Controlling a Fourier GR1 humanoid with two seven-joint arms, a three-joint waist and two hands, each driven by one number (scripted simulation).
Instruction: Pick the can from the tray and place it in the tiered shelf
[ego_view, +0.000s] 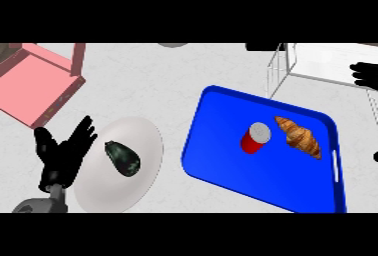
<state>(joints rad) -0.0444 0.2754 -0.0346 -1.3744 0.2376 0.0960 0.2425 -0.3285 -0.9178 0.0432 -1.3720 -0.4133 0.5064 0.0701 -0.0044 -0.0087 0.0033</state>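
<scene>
Can (255, 139): just one, red body with a silver top, sitting on the blue tray, roughly in the tray's middle.
Can's axis: looks upright, standing on its base; from this steep view the silver lid shows toward the upper right and the red side runs down to the lower left, so the long axis reads as a bit slanted in the view.
Tray (221, 165): one, blue, rounded corners, lying tilted on the tabletop at the right side of the view.
Croissant (299, 137): one, brown, on the tray just beside the can on its right, not quite touching as far as I can see; it runs diagonally from upper left to lower right.
Tiered shelf (284, 67): one, white wire frame, at the upper right, just past the tray's far edge.
Right hand (364, 75): shows at the right edge by the shelf, well apart from the can; only part of it is in view, so can't tell how the fingers sit.
Left hand (63, 150): at the lower left, fingers spread and straight, holding nothing, just beside the plate.
Plate (140, 135): one, white, left of the tray.
Eggplant (122, 158): one, dark, lying on the plate.
Pink box (33, 82): one, upper left corner.
Tabletop (162, 85): light grey, marbled.
</scene>
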